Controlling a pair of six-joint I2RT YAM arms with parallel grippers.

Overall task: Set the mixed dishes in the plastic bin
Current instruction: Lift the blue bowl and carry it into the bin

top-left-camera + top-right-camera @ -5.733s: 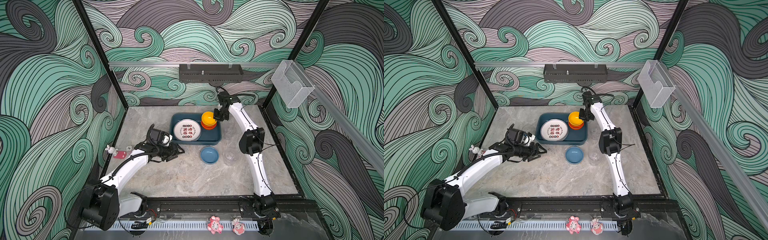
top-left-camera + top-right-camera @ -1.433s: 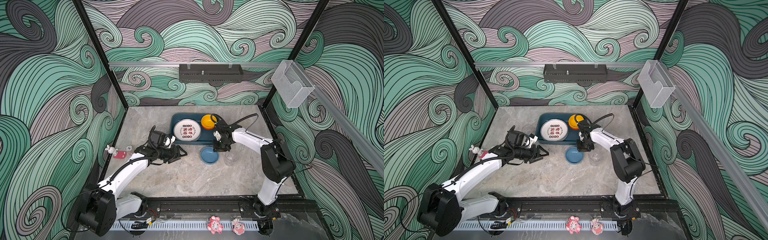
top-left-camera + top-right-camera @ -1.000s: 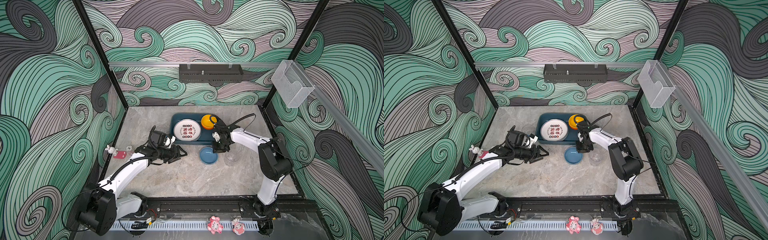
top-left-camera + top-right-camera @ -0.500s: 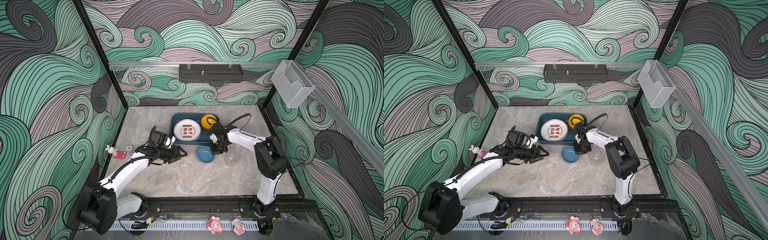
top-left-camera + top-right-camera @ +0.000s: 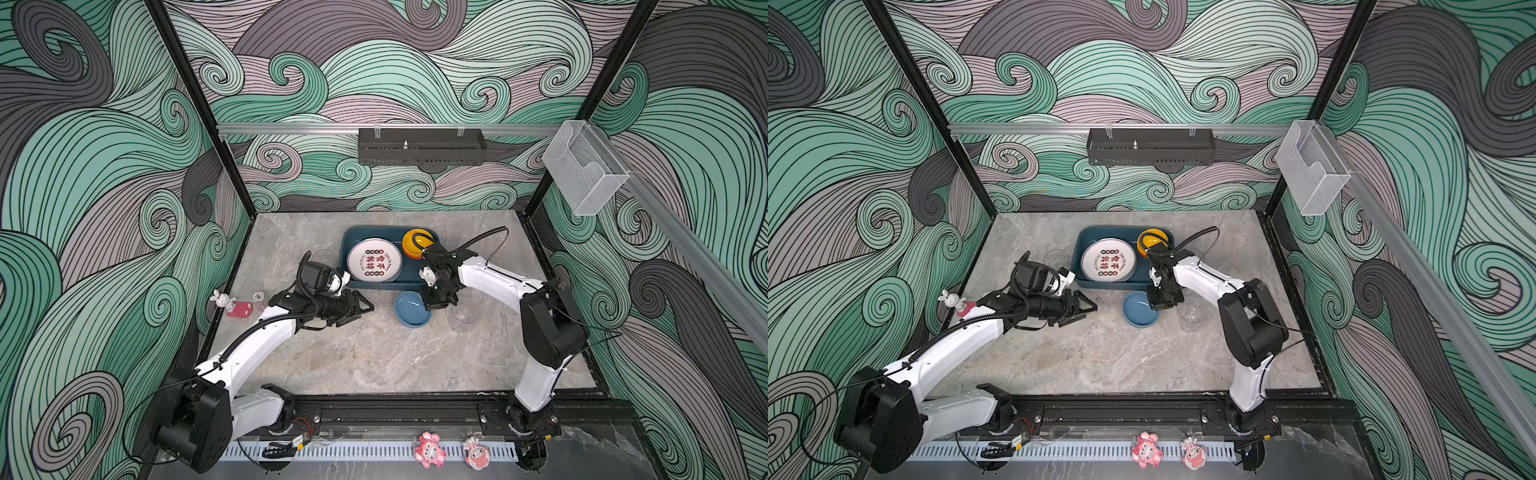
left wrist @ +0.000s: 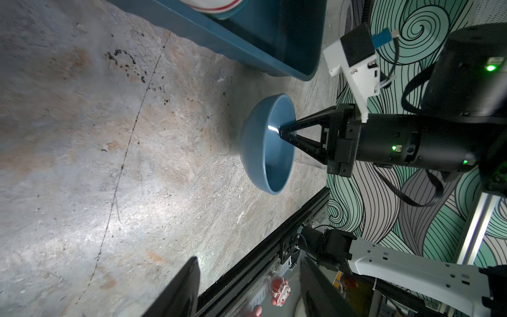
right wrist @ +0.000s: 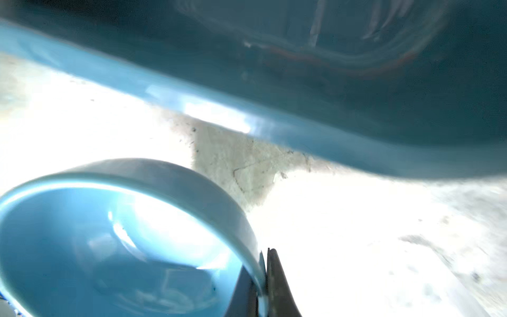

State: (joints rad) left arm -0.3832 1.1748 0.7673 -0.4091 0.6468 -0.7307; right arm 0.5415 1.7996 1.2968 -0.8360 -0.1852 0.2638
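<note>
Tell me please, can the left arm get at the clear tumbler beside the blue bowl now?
Probably not directly: the blue bowl and the right gripper, shut on its rim, stand between the open left gripper and that tumbler.

The right hand (image 5: 1160, 306) grips the rim of the blue bowl (image 5: 1137, 314) beside the plastic bin (image 5: 1113, 285).

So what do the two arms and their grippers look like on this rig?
Both the left arm and right arm have white link shells with bulky black joint housings and black cables looped along them. The left gripper and right gripper are black, with triangular-frame fingers; a white camera mount sits at each wrist.
</note>
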